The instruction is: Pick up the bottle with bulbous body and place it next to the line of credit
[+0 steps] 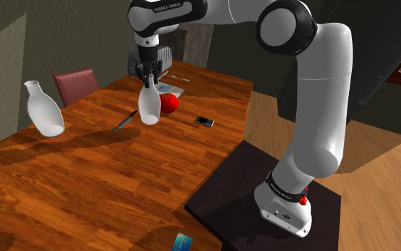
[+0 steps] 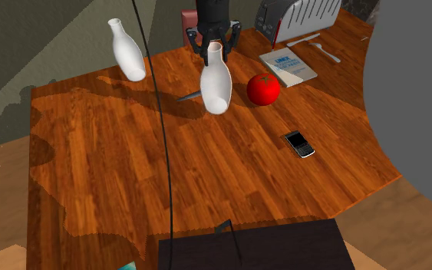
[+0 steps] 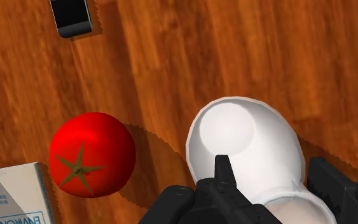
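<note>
**Bottle in the grip, long carry to the card ahead**

The gripper (image 1: 147, 77) is clamped on the neck of the white bottle (image 1: 149, 105), one black finger on each side, and the bottle hangs straight down beneath it with its round body lowest. Whether the base has cleared the table (image 1: 85, 185) I cannot tell for sure; in the second exterior view it looks just off the wood.

Right beside the gripper sits the tomato (image 1: 169, 103), close to the bottle's belly but apart from it. A book (image 2: 288, 67) lies just past the tomato, and a phone (image 1: 204, 121) lies a little further off towards the stand. A second bottle (image 1: 45, 108) stands well away on the other side.

The card (image 1: 182, 242) is a long way from the gripper, a small blue-green thing at the table's near edge by the stand.

So the job now, as I read it, is a clean lift and a long carry:
- Go straight up first, so the wide body does not brush the tomato.
- Get enough height before swinging towards the stand to pass over the phone.
- A neck grip on a bottom-heavy bottle could let it swing or slip, so a slow, level move looks wise.
- At the far end, bring it down upright just beside the card, not on it, and well in from the edge, which is close there.
- Open the fingers only once the base is flat on the wood
</note>
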